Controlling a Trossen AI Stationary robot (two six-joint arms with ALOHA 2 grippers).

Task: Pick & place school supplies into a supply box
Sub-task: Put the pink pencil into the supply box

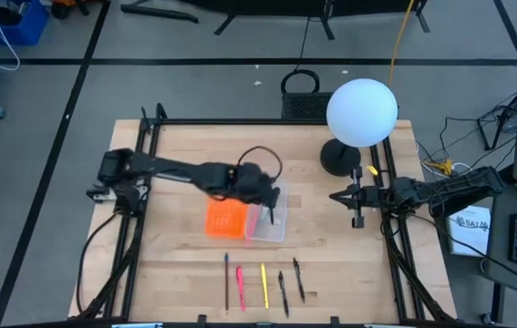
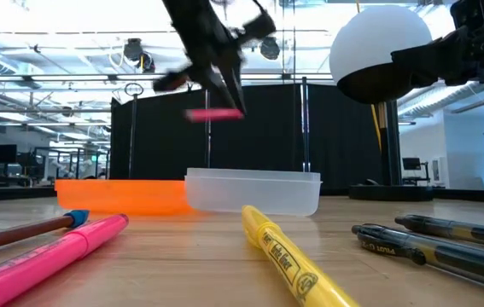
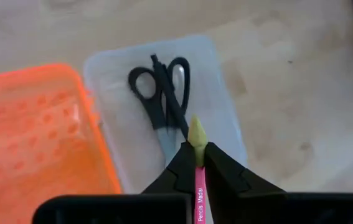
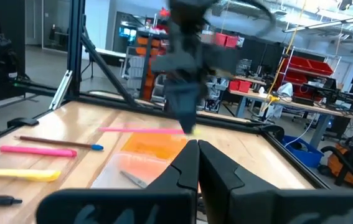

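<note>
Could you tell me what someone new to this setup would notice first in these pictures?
Probably the left gripper, shut on a pink pencil and held above the clear supply box at the table's middle, where black scissors already lie. Next, the bright orange perforated piece touching the box's side, and the large white globe lamp at the far right. A row of pens waits along the near edge.
</note>
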